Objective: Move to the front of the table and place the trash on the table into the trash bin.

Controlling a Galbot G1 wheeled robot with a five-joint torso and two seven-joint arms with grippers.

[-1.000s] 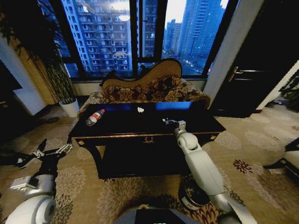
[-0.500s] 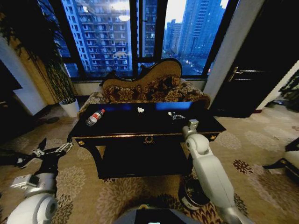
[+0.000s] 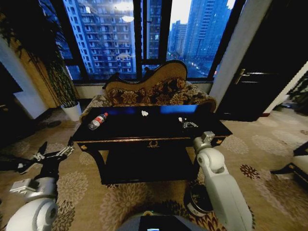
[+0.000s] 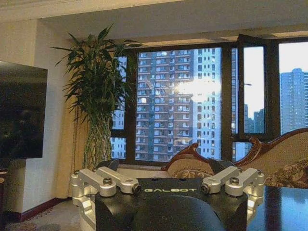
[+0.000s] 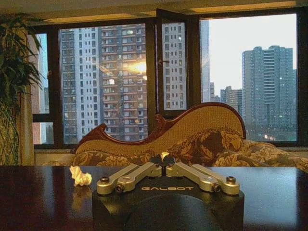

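Note:
The glossy black table (image 3: 144,127) stands straight ahead. On its left end lies a clear bottle (image 3: 97,121) with a red label. A white crumpled scrap (image 3: 144,113) rests near the far edge, and the right wrist view shows this scrap (image 5: 80,176) on the tabletop. My right gripper (image 3: 186,123) hovers over the table's right part, fingers (image 5: 144,169) drawn together with a small pale bit pinched at their tips. The dark round trash bin (image 3: 195,201) sits on the carpet by the table's near right corner, partly behind my right arm. My left gripper (image 3: 50,156) hangs open low at the left.
An ornate brown sofa (image 3: 154,91) stands behind the table, under tall windows. A white plant pot (image 3: 73,111) with a tall plant is at the far left. Patterned carpet (image 3: 125,202) lies between me and the table. A dark door (image 3: 260,72) is at the right.
My right arm has drawn back and swung to the right across the table, its gripper going with it. The left arm, bottle and white scrap have stayed in place.

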